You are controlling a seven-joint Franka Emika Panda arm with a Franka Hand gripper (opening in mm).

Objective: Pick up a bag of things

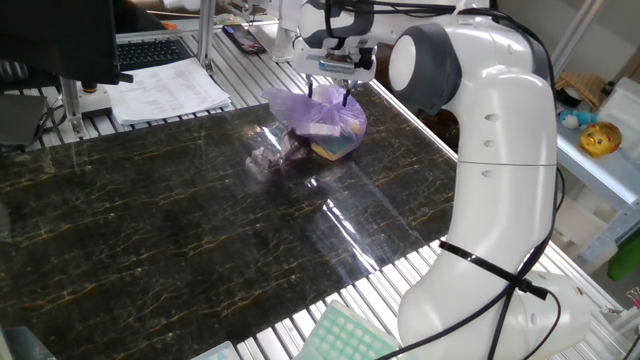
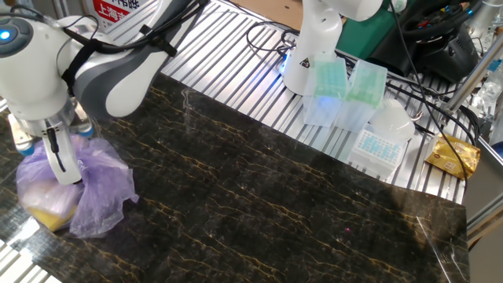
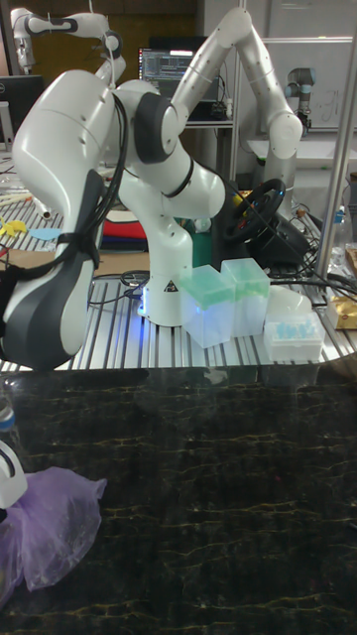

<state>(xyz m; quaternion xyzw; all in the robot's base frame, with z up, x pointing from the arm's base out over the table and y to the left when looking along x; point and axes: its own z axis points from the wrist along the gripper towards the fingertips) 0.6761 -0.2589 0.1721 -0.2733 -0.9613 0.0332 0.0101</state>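
Pincer (image 1: 331,97) fingers straddle the top of the lilac bag (image 1: 322,122), holding white and yellow items.

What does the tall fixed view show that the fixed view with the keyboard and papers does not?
Only the tall view shows a second white robot arm behind and two green-topped boxes.

Only the keyboard view shows the claw over the bag, a small clear plastic wad, the papers and the yellow and white items inside the bag.

Both show the purple bag and the dark marbled table.
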